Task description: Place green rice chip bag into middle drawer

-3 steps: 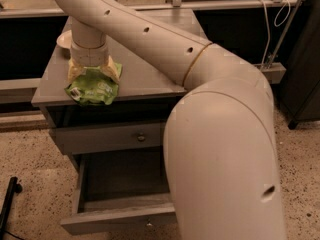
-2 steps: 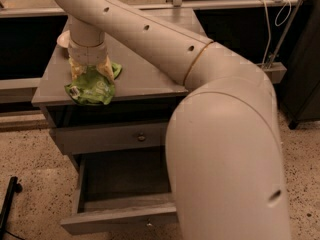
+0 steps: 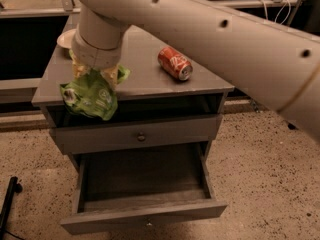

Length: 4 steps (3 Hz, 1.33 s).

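My gripper [image 3: 96,76] points down over the front left edge of the grey cabinet top [image 3: 140,79]. It is shut on the green rice chip bag [image 3: 90,98], which hangs crumpled below the fingers, in front of the cabinet's top edge. The middle drawer [image 3: 145,215] is pulled out below, with a bare grey inside. It lies lower than the bag and to its right. Above it is a shut drawer front with a dark round knob [image 3: 141,136].
A red soda can [image 3: 175,63] lies on its side on the cabinet top, right of the gripper. A cream bowl [image 3: 65,38] sits at the back left, partly behind my arm [image 3: 210,29]. The floor is speckled. A dark pole [image 3: 7,204] stands at the lower left.
The gripper has carried the bag from over the cabinet top forward to its front left edge. The arm has now moved aside, and the red can shows.
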Tool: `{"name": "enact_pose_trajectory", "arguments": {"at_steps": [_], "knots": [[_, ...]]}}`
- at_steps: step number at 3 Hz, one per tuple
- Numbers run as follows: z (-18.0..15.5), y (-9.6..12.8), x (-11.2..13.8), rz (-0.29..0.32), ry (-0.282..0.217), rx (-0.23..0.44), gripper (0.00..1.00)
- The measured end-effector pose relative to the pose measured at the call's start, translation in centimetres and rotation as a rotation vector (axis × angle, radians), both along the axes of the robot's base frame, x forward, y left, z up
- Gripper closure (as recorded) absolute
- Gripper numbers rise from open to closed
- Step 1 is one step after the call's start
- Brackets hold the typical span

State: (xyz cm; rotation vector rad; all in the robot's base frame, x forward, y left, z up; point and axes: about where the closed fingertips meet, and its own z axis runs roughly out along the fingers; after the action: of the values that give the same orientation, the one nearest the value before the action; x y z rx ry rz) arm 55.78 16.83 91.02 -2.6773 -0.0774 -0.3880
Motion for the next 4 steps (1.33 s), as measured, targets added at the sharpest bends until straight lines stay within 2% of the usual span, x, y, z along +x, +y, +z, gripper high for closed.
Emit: {"name": "enact_pose_trajectory", "arguments": {"at_steps": [1,2,3,4], "knots": [[-3.3,-1.3,-3.0,-0.036,0.036,0.02,1.0],[-9.5,-2.5,-3.9,-0.043,0.066,0.003,1.0],[-15.8,-4.4,-3.4,-0.044,0.108,-0.015,1.0],[-22.4,-7.7,-3.4,-0.103,0.223,0.027,1.0]]}}
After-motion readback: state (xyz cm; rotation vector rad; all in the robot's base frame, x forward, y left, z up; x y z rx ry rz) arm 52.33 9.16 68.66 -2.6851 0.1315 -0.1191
